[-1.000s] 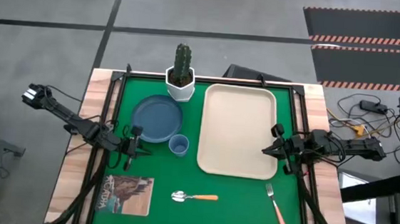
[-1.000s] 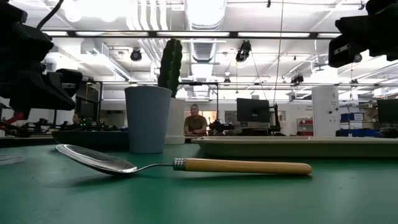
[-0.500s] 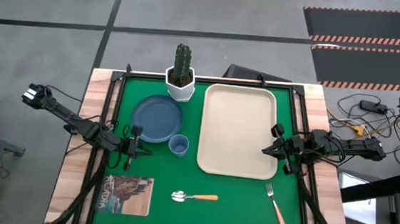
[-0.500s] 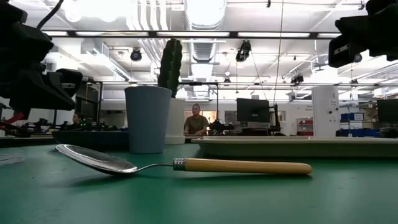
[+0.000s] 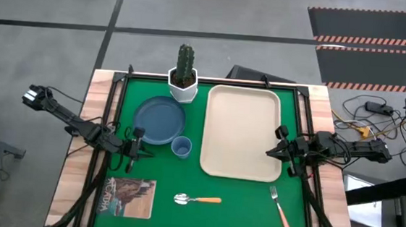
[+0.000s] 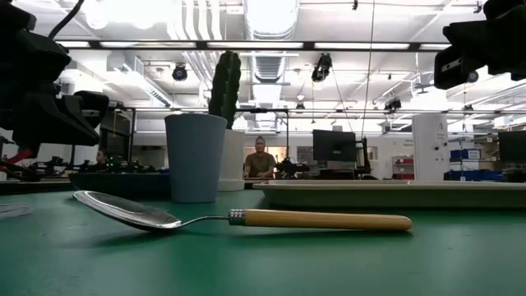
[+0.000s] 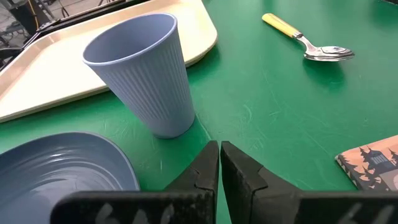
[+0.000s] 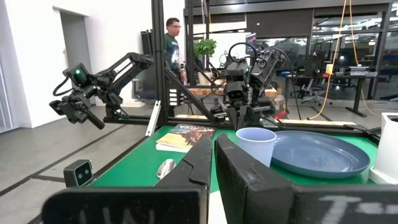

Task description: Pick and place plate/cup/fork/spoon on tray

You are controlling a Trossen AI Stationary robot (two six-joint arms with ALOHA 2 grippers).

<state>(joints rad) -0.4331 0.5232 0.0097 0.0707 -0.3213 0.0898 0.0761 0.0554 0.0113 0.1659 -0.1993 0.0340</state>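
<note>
Cup (image 7: 142,74) just beyond shut left jaws, untouched.

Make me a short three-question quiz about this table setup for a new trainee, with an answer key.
1. True or false: the tray already holds the plate.
2. Which item lies nearest the right gripper? A) fork B) spoon C) cup
3. Fill in: the cactus pot stands at the table's far edge, just beyond the ____.

Key: 1. False; the tray holds nothing. 2. A. 3. plate.
</note>
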